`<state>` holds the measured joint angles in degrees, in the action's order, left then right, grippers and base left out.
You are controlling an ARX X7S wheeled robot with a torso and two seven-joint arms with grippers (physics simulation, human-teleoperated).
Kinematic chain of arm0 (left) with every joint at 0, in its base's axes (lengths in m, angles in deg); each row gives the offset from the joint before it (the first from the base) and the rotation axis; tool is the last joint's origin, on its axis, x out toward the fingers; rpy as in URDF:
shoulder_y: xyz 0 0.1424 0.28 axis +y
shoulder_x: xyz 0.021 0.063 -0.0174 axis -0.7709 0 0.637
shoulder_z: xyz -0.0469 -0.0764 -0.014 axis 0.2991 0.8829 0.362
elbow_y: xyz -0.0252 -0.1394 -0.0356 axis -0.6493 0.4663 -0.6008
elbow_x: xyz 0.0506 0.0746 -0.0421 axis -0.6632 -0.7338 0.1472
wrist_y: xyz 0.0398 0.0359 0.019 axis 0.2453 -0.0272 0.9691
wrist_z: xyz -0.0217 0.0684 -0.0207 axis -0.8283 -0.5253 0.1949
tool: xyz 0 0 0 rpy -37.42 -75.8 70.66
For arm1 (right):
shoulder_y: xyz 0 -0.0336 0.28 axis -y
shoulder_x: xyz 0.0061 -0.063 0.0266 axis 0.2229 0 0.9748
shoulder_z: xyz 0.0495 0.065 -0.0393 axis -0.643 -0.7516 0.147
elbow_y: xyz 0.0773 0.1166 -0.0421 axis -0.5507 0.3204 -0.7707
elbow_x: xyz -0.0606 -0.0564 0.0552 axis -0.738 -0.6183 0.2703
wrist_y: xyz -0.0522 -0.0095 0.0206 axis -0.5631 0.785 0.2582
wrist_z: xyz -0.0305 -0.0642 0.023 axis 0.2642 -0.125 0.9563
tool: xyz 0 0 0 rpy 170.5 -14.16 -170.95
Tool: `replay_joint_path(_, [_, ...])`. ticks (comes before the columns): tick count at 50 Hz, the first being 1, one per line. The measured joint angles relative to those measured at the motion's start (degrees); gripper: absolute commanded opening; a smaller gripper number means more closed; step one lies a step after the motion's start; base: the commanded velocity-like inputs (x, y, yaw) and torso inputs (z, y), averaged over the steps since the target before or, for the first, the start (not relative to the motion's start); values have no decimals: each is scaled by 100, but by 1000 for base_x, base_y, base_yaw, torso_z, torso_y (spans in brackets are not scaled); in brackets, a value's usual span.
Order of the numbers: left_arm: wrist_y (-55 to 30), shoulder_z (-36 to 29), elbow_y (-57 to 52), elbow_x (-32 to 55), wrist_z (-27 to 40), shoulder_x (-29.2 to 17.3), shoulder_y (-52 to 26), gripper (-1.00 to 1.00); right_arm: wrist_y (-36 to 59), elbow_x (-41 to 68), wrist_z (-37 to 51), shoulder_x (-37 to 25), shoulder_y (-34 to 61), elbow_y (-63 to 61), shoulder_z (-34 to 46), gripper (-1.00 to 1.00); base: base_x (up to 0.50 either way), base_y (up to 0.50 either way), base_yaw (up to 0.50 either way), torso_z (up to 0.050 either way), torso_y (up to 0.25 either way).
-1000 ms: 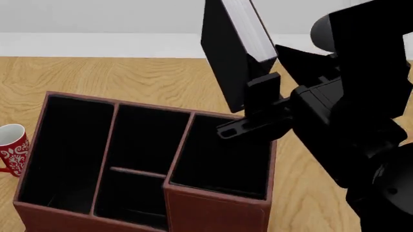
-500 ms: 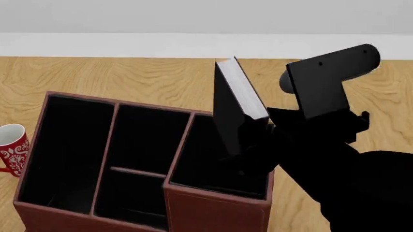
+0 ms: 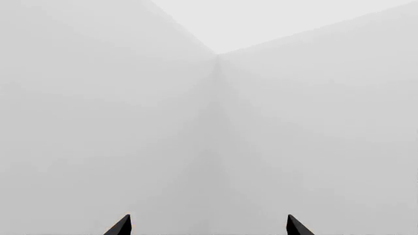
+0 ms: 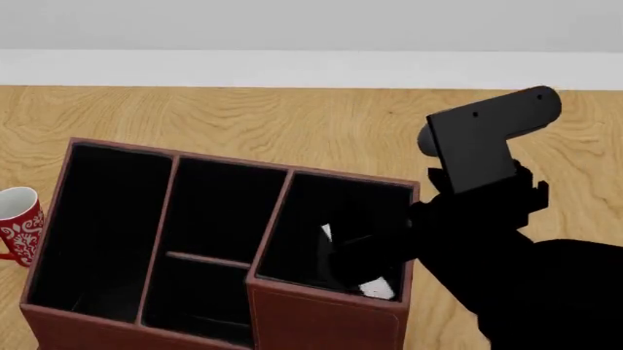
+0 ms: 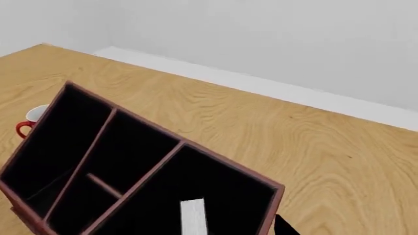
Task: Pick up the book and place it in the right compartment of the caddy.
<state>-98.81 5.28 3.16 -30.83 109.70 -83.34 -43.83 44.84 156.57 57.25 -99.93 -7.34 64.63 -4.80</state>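
The black book stands deep inside the right compartment (image 4: 322, 211) of the reddish-brown caddy (image 4: 322, 313). Only bits of its white page edges (image 4: 378, 290) show in the head view. In the right wrist view they are a white strip (image 5: 193, 218) low in the compartment. My right gripper (image 4: 357, 255) reaches down into that compartment over the book. One dark fingertip (image 5: 285, 228) shows well apart from the strip, so the jaws look open. My left gripper (image 3: 209, 226) is open and empty, facing a blank wall, and is out of the head view.
A red and white mug (image 4: 17, 226) stands on the wooden table (image 4: 244, 124) left of the caddy, and also shows in the right wrist view (image 5: 29, 120). The caddy's long left section (image 4: 98, 226) and two small middle sections hold nothing visible. A white wall runs behind the table.
The right arm has come down and the book has gone from high above the caddy into the right compartment. It now sits low inside, apart from the visible fingertip.
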Motion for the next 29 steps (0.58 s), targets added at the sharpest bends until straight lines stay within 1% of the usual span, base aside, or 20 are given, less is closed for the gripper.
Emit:
replay_joint_path(12, [-24,-22,-16,8,21,-11,3,100,-50,-143,-37,-29,10,-66,-101,100,0,0,0,0,0])
replay_joint_path(17, [-90,-21,-59,34,29,-41,-59,100,-173,-147,160,-175,52,-360,-255,100,0,0,0,0,0])
replay_joint_path(21, [-221,-14,-141,70,36,-104,-207,100,-583,-251,792,-595,13,-1107,-615,100,0,0,0,0,2])
replay_joint_path(26, [-422,-34,-274,82,49,-237,-518,100,-1065,-465,1830,-1361,-20,-2239,-1110,100,0,0,0,0,0])
replay_joint_path(29, [-490,-113,-349,-51,84,-377,-748,100,-1309,-562,2453,-1870,2,-2839,-1383,100,0,0,0,0,0])
